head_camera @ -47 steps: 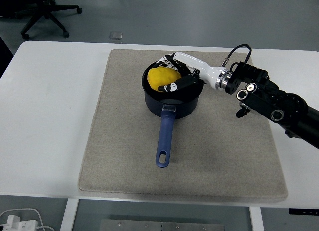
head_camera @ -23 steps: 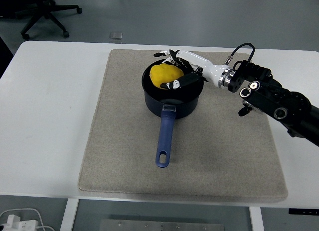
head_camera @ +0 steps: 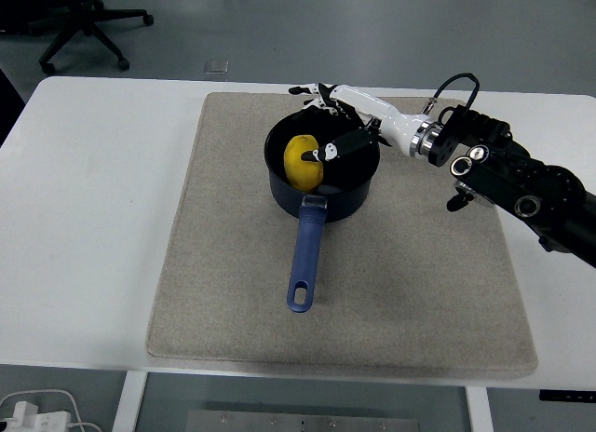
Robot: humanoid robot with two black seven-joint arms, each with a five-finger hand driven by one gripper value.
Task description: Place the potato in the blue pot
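At the far left, behind the white worktop (head_camera: pixel 93 218), the legs of a black office chair (head_camera: pixel 79 22) stand on the grey floor (head_camera: pixel 372 32). A small pale square plate (head_camera: pixel 216 67) is set in that floor just beyond the worktop's far edge. Below the worktop's near left corner, a white cable and plug (head_camera: pixel 28 413) lie on the floor.

A beige mat (head_camera: pixel 233 292) covers the middle of the worktop, and everything of the task sits on it. The blue pot (head_camera: pixel 321 176) stands in the mat's far half, its long blue handle (head_camera: pixel 304 260) pointing toward the near edge of the worktop, with a hole at its tip. The yellow potato (head_camera: pixel 302 162) lies inside the pot, against its left inner wall, resting low in the bowl.

To the right of the potato, the right hand (head_camera: pixel 337 125) reaches over the pot's far right rim. Its fingers are spread and relaxed and grip nothing: a dark thumb with a white patch behind its black tip (head_camera: pixel 317 155) lies just beside the potato, possibly touching it, while the other fingertips (head_camera: pixel 307 91) point out past the pot's far rim. The white forearm leads right to a black arm (head_camera: pixel 521 185) that crosses the mat's right edge and leaves at the right.
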